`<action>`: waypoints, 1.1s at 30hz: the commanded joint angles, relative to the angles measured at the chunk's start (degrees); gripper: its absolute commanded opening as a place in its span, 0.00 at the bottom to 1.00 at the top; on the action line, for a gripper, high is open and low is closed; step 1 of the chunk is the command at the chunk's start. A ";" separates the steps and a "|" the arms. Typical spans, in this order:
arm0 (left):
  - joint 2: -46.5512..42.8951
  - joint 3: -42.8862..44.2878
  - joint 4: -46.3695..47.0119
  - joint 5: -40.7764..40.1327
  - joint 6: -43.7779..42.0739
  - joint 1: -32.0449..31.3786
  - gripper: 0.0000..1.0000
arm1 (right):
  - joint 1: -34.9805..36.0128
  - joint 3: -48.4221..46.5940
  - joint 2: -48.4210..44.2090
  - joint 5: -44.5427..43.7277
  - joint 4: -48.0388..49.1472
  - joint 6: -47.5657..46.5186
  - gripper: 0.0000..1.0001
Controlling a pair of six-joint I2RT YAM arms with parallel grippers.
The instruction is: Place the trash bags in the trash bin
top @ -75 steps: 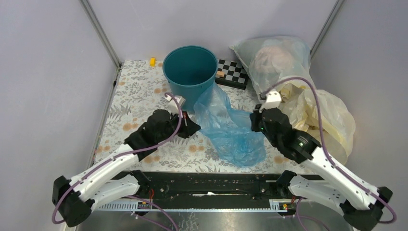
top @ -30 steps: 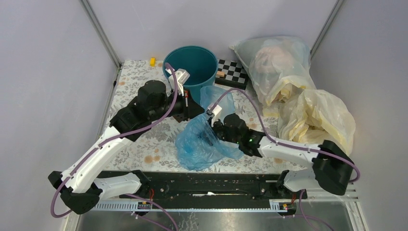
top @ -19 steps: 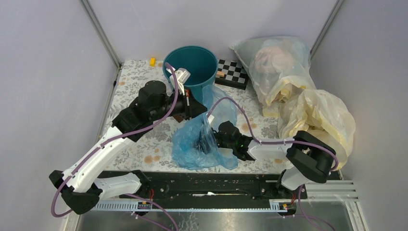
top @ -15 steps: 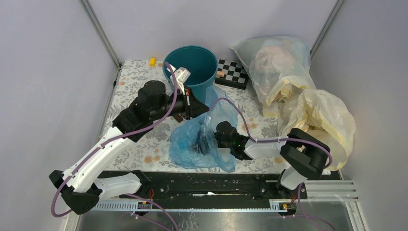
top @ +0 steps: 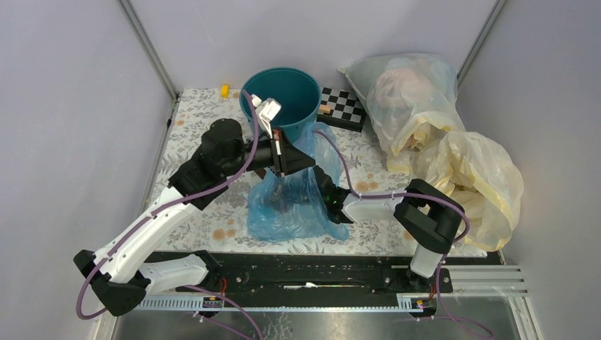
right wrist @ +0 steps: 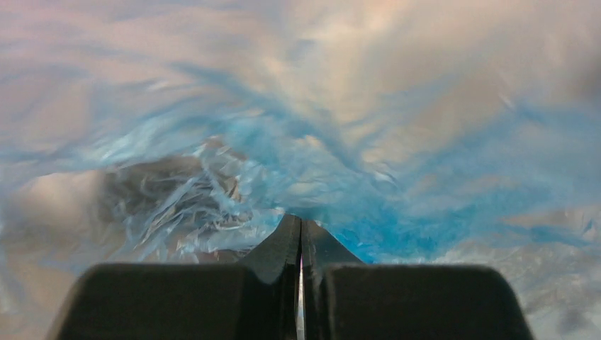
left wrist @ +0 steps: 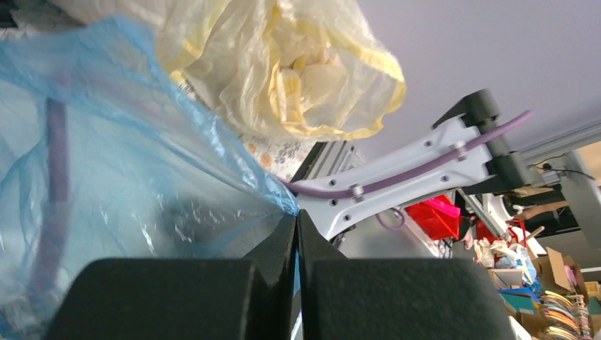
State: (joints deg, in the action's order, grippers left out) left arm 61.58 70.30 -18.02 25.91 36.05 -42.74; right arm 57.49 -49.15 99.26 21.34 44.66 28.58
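Note:
The crinkly translucent blue trash bag [top: 287,205] hangs bunched in front of the round teal trash bin [top: 280,103], its lower part on the table. My left gripper [top: 306,164] is shut on the bag's upper edge, held just in front of the bin; the left wrist view shows blue film [left wrist: 106,163] pinched at the gripper [left wrist: 297,219]. My right gripper [top: 322,195] is buried in the bag's right side, jaws together on blue plastic [right wrist: 234,156] that fills the right wrist view around the gripper [right wrist: 300,225].
A checkered board [top: 342,108] lies right of the bin. A large clear stuffed bag [top: 407,88] and pale-yellow bags [top: 468,173] crowd the right side. A small yellow block [top: 225,90] sits at the back left. Grey walls close in both sides.
My right arm swung left and low, carrying its end of the bag from the right side into a bunch at centre. My left gripper rose toward the bin with the bag's top edge.

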 commanded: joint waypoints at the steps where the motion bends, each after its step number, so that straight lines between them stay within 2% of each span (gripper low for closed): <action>1: -1.59 7.72 5.45 5.64 2.54 -0.24 0.00 | 0.38 -1.38 3.61 -2.91 -0.19 2.67 0.00; 6: -1.37 14.44 9.71 10.78 7.10 -0.19 0.00 | 0.38 -1.86 4.00 -2.79 -0.55 4.32 0.00; 10: -2.29 17.31 9.56 12.20 8.50 -0.11 0.00 | 0.43 -2.82 1.29 -10.47 -11.19 1.62 0.00; 14: -4.71 18.55 7.78 10.76 7.19 -0.16 0.00 | 0.43 -3.29 -1.14 -17.28 -18.90 -0.17 0.00; 16: -5.84 18.21 5.59 8.64 5.58 -0.13 0.02 | 0.43 -3.36 -3.23 -18.91 -21.74 -1.75 0.04; 21: -6.70 16.88 1.35 6.09 3.59 -0.15 0.01 | 0.43 -4.29 -12.85 -26.84 -29.60 -5.97 0.07; 27: -7.91 21.01 1.00 9.52 3.77 -0.10 0.01 | 0.43 -14.88 -19.90 -35.85 -45.28 -12.44 0.05; 30: -9.65 24.55 -0.40 7.99 2.66 -0.11 0.01 | 0.36 -21.45 -20.49 -41.73 -52.27 -15.26 0.03; 33: -10.12 28.88 -2.97 4.33 -0.01 -0.13 0.01 | 0.43 -26.90 -20.36 -46.41 -53.94 -18.80 0.02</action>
State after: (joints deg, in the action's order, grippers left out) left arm 54.28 92.16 -20.58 33.50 39.64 -42.74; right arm 57.60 -69.36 80.12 -14.87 -1.61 16.19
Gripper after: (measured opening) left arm 0.009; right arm 0.036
